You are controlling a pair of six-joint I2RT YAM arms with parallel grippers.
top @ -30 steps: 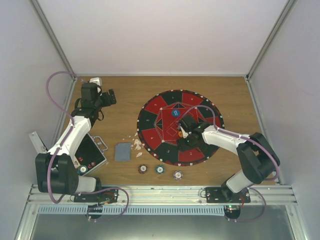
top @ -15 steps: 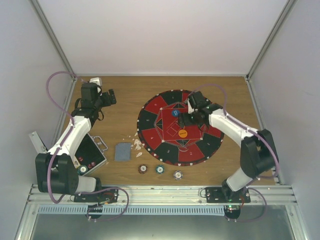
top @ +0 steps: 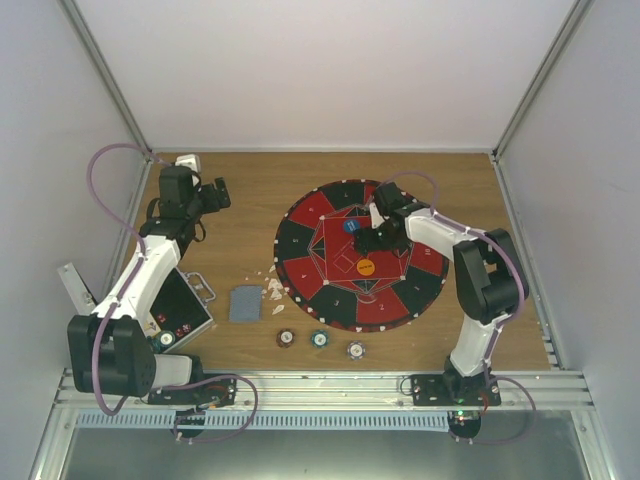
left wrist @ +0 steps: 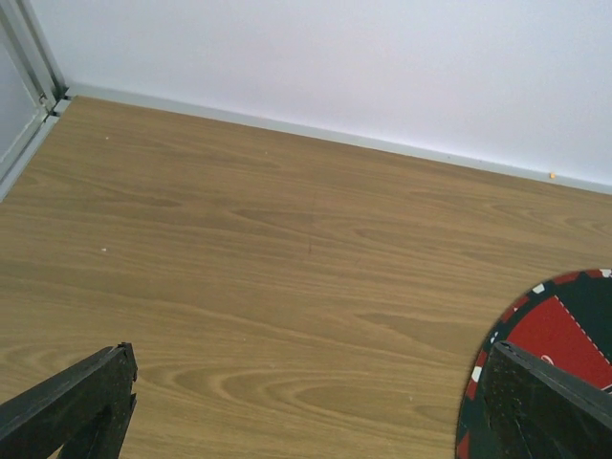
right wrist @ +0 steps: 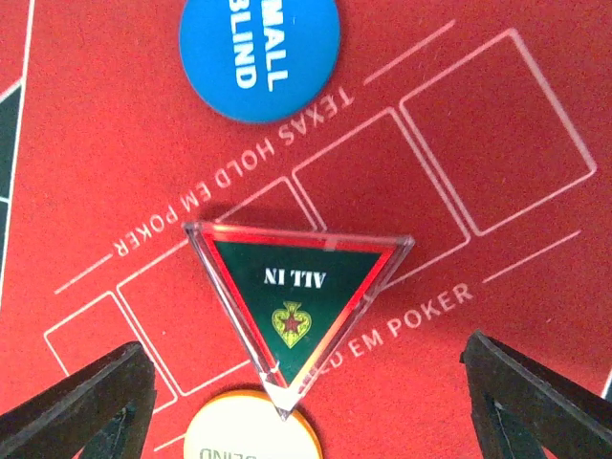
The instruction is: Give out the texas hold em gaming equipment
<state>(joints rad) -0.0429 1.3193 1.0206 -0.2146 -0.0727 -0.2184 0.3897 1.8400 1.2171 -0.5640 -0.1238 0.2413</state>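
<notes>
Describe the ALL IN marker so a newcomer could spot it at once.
Find the round red-and-black mat on the wooden table. On its red centre, the ALL IN marker lies between the blue SMALL BLIND disc and an orange-rimmed disc. Only it is triangular: clear plastic, green face, red border.

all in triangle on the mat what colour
The triangle is dark green with a red border and clear rim; clearest in the right wrist view.

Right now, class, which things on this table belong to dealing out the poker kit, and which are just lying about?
Belongs to the job: blue disc, orange disc, All In triangle, three chips, card stack.
Lying about: black case, pale scraps, round mat.
</notes>
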